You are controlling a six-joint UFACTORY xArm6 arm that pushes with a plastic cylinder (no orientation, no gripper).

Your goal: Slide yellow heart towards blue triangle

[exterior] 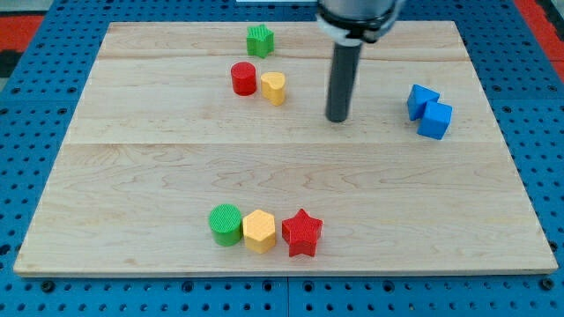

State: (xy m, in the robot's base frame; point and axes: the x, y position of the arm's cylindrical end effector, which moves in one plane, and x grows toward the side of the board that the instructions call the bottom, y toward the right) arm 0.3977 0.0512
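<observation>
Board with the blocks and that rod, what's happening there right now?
My tip rests on the wooden board, between the yellow heart at its left and the blue triangle at its right, touching neither. The heart sits beside a red cylinder and has not yet been pushed toward the triangle.

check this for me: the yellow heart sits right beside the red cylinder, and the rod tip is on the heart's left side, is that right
Not quite. The camera view shows my tip to the right of the yellow heart, between it and the blue blocks. The heart does sit right beside the red cylinder.
</observation>
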